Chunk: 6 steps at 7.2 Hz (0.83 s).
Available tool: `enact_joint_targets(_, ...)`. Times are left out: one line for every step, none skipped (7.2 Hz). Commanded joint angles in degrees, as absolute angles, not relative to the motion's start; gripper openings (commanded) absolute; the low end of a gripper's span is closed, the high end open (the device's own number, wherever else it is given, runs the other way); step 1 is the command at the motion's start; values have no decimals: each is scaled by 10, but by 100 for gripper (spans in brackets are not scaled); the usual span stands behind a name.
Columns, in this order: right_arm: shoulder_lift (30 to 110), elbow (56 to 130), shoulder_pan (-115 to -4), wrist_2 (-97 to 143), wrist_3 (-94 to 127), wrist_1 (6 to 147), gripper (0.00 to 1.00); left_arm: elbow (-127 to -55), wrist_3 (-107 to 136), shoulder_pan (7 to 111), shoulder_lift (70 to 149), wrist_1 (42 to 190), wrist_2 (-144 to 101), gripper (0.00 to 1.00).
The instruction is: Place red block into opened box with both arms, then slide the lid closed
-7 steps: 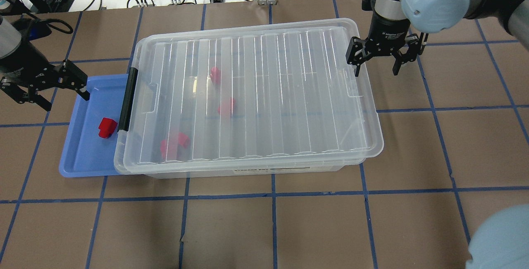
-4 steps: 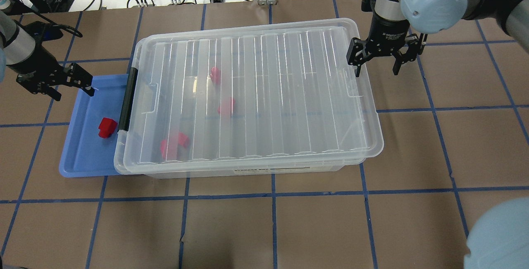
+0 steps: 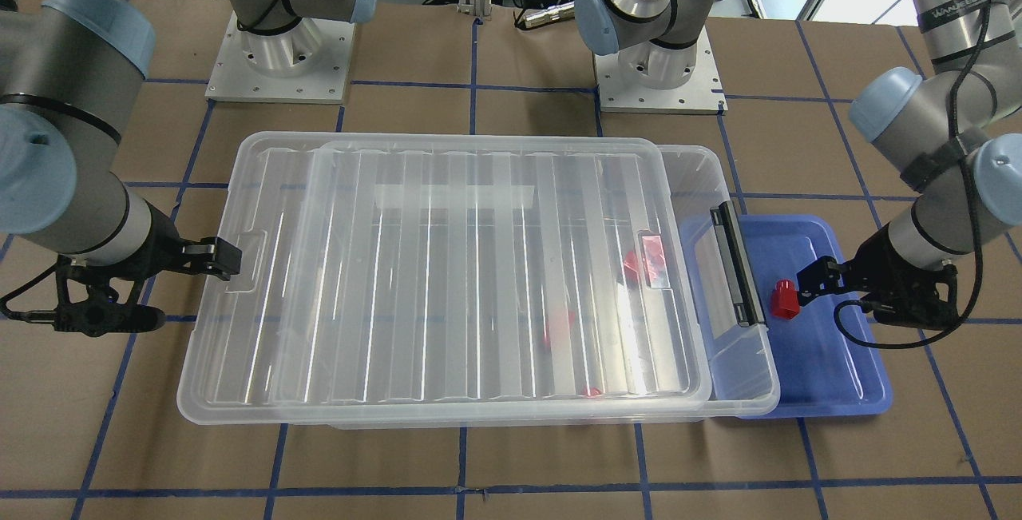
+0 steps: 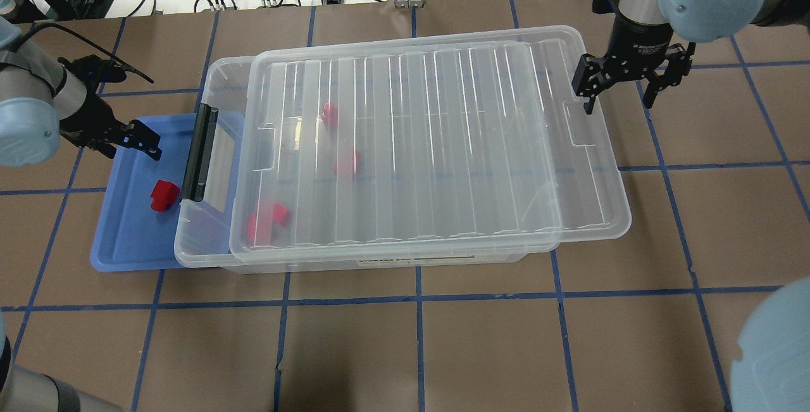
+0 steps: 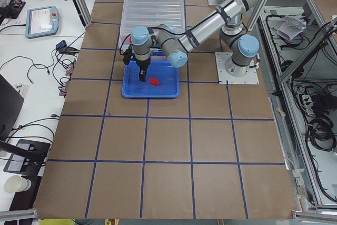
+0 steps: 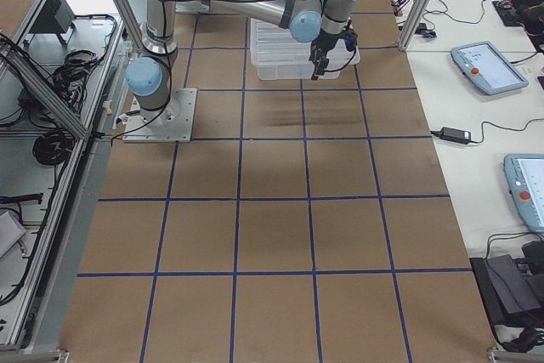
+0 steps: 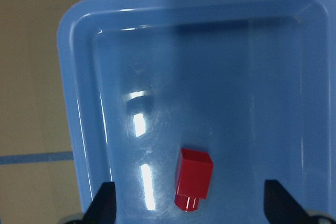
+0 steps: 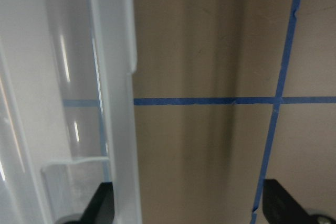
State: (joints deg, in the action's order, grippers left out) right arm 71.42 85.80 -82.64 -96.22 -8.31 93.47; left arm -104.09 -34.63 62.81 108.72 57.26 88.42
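**Block lay straight under my left fingers, with the open gap just beside it**

My left gripper [image 4: 130, 142] hung over the blue tray [image 4: 120, 241] with its fingers spread wide and holding nothing. In the wrist view the red block [image 7: 193, 179] lay on the tray floor almost centred between the two fingertips. Its long axis ran across the line between them, with the stud toward the camera's lower edge. I judged that a plain descent would let the fingers close across the block's short width, with no twist needed first.

The box [image 4: 380, 263] stood just beside the tray. The lid [image 4: 430, 146] sat offset toward my right side, so a strip of the box was uncovered next to the black clasp [image 4: 199, 152]. That opening was the near end for my left arm, a short carry over the clasp from the block.

My right gripper [image 4: 619, 99] was moving outward at the lid's far end, well away from the block. It too was spread and empty. One finger was at the lid's rim, though I could not tell whether it touched.
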Motion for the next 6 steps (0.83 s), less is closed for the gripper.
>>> enact_joint_targets(717, 856, -796, -973, -133, 935, 100, -1099, -376, 628, 1092, 474, 886, 100)
enact_joint_targets(717, 854, -785, -975, -166, 935, 100, -1123, -374, 628, 1098, 475, 880, 100)
enact_joint_targets(717, 853, -771, -976, -180, 934, 100, -1147, -374, 628, 1103, 449, 882, 100)
enact_joint_targets(717, 852, -757, -976, -205, 934, 100, -1152, -374, 628, 1107, 434, 885, 97)
enact_joint_targets(717, 851, -746, -980, -236, 937, 100, -1149, -377, 628, 1108, 434, 888, 72)
enact_joint_targets(717, 848, -741, -994, -253, 940, 100, -1148, -376, 627, 1108, 434, 889, 41)
